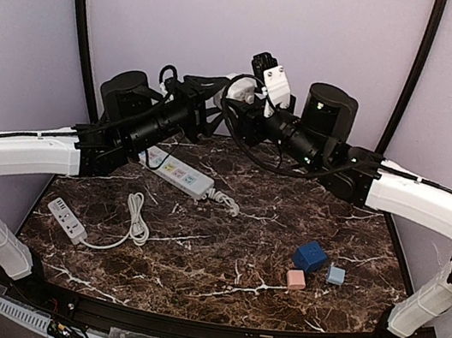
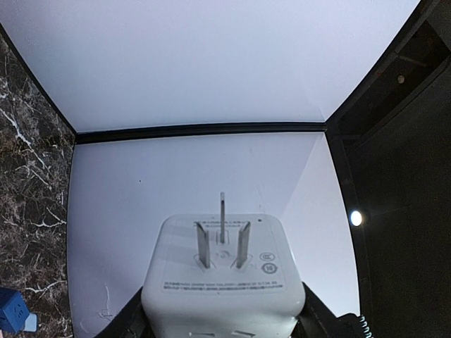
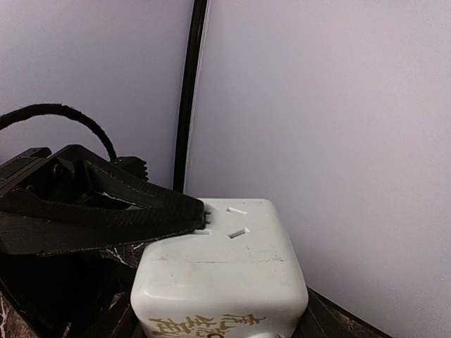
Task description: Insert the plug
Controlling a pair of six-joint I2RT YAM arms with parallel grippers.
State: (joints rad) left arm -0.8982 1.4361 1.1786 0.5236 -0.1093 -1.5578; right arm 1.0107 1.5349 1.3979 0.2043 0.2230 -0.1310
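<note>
The plug (image 1: 241,90) is a white cube adapter, held in the air above the back of the table between both grippers. In the left wrist view the plug (image 2: 222,282) shows its three metal prongs (image 2: 222,236) pointing away at the wall, and my left gripper (image 2: 222,313) is shut on its sides. In the right wrist view the plug (image 3: 225,267) shows a face with socket slots. My right gripper (image 3: 218,320) is shut on it from the right, and a black finger of the left gripper (image 3: 127,211) lies over its top left edge.
A white power strip (image 1: 178,172) lies on the marble table (image 1: 222,246) at the back left. A smaller strip (image 1: 67,219) with a coiled cable lies at the front left. Blue (image 1: 310,255), pink (image 1: 296,278) and light-blue (image 1: 336,275) cubes sit at the right.
</note>
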